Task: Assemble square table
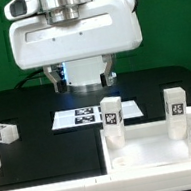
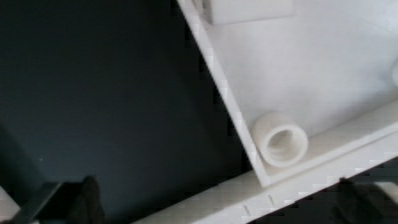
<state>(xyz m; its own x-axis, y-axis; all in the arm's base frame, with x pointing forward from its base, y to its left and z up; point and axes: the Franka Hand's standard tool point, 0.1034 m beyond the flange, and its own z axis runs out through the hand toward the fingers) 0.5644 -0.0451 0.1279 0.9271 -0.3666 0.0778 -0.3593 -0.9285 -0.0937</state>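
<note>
Green backdrop wall [image 1: 165, 10]; black tabletop [image 1: 38, 154]; even light

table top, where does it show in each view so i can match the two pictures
Exterior view: the table top lies low at the exterior view's right, with legs standing in its corners.
Wrist view: the table top fills one side, with a round corner hole.
Shared landmark: the black table beside its rim.

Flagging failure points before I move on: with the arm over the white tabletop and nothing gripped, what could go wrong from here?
1. White tagged legs stand upright in the corners of the big white rimmed tabletop; a low sweep could topple one.
2. In the wrist view the open claw hangs past the tabletop's rim near a round corner hole; a descent here might hit the rim.
3. One leg lies apart at the exterior view's left, likely awkward to grasp.
</note>
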